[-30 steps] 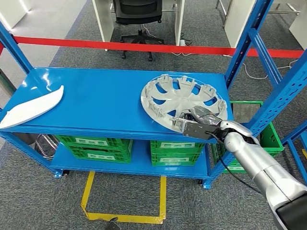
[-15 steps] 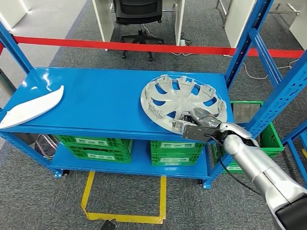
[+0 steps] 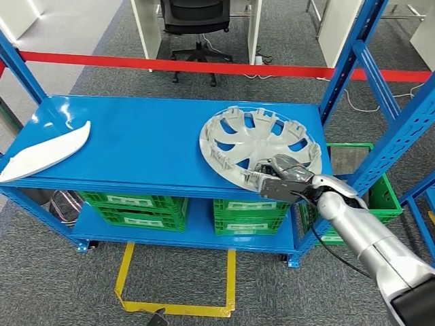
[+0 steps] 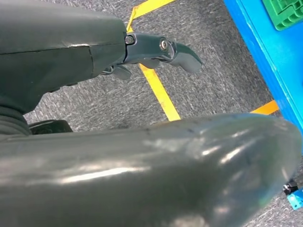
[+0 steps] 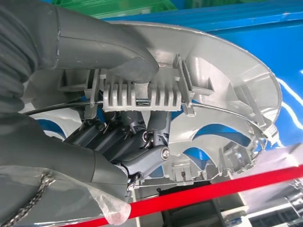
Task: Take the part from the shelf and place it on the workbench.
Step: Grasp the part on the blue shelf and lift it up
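Observation:
A silver-grey wheel hubcap (image 3: 256,139) lies inner side up at the right end of the blue shelf top (image 3: 143,142), its near rim at the shelf's front edge. My right hand (image 3: 285,180) grips that near rim. In the right wrist view the thumb (image 5: 118,52) presses on the hubcap's (image 5: 221,94) ribbed rim clips, while the darker fingers (image 5: 143,142) curl in under the spokes. My left hand (image 4: 107,42) hangs low over the grey carpet, holding nothing, with one finger stretched out.
A long white curved part (image 3: 43,153) lies at the shelf's left end. Green crates (image 3: 138,207) sit on the lower level and a green basket (image 3: 382,193) stands to the right. Blue uprights (image 3: 354,61) frame the right side. Red tape (image 3: 205,66) and an office chair (image 3: 195,20) lie beyond.
My right hand has shifted a little toward me and down at the hubcap's near rim. The hubcap has hardly moved.

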